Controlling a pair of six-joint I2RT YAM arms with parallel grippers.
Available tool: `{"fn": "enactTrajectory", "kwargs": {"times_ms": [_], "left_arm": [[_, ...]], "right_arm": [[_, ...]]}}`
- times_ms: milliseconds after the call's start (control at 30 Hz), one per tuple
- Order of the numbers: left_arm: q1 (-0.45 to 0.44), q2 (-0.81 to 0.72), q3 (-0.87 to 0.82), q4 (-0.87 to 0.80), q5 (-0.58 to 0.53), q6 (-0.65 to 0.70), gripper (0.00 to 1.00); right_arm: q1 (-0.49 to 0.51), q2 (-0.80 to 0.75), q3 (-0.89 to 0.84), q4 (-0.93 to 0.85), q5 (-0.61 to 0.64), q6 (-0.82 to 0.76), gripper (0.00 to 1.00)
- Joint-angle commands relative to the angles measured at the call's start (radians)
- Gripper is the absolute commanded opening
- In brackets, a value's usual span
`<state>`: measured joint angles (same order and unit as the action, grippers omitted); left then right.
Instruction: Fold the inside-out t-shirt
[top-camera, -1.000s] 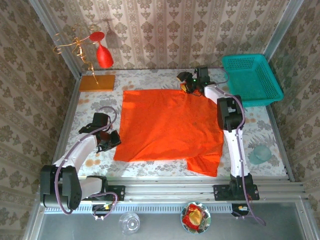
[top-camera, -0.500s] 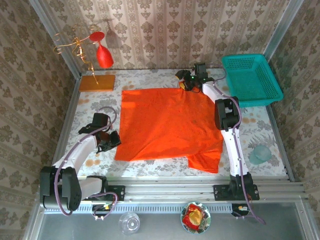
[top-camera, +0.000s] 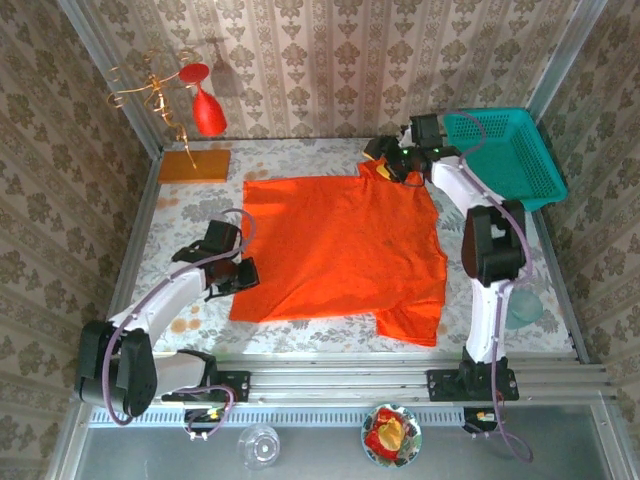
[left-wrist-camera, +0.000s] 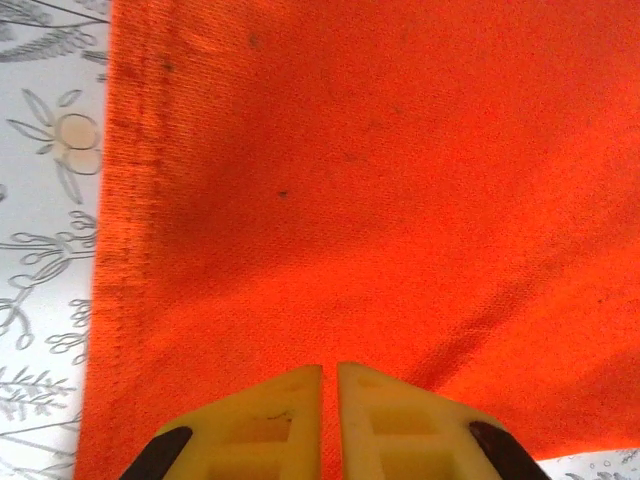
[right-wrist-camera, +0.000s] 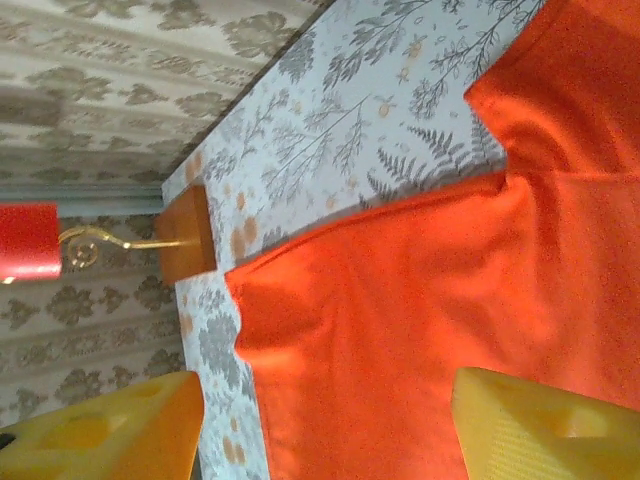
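The inside-out t-shirt (top-camera: 340, 245) lies spread flat in the middle of the table, bright orange-red, with one sleeve (top-camera: 410, 325) at the near right. My left gripper (top-camera: 237, 275) is at the shirt's near left edge. In the left wrist view its jaws (left-wrist-camera: 330, 372) are shut, tips low over the cloth (left-wrist-camera: 380, 180) beside the hem (left-wrist-camera: 115, 250); no cloth shows pinched between them. My right gripper (top-camera: 388, 162) hovers at the shirt's far right corner. Its yellow fingers (right-wrist-camera: 545, 430) stand wide apart and open above the cloth (right-wrist-camera: 400, 330).
A teal basket (top-camera: 500, 155) stands at the far right, close to the right arm. An orange-brown board (top-camera: 194, 165) with a gold wire stand and a red wine glass (top-camera: 208, 112) sits at the far left. A pale green item (top-camera: 520, 305) lies near the right edge.
My left gripper has slid right onto the shirt's left edge. The right arm has swung out toward the basket, its gripper staying near the far right corner, and the cloth there has shifted.
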<state>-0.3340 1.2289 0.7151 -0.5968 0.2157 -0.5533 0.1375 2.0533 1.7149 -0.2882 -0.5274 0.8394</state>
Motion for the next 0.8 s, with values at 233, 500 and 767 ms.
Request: {"fn": "enactTrajectory", "kwargs": {"times_ms": [233, 500, 767], "left_arm": [[-0.024, 0.127, -0.003, 0.078, -0.049, -0.063, 0.12], [0.058, 0.269, 0.034, 0.132, -0.024, -0.016, 0.12], [0.127, 0.360, 0.090, 0.141, -0.007, 0.035, 0.12]], "right_arm": [[-0.012, -0.436, -0.542, -0.205, 0.148, -0.263, 0.68], [-0.012, -0.731, -0.873, -0.337, 0.272, -0.301, 0.67], [0.062, -0.969, -1.067, -0.380, 0.152, -0.223, 0.66]]}}
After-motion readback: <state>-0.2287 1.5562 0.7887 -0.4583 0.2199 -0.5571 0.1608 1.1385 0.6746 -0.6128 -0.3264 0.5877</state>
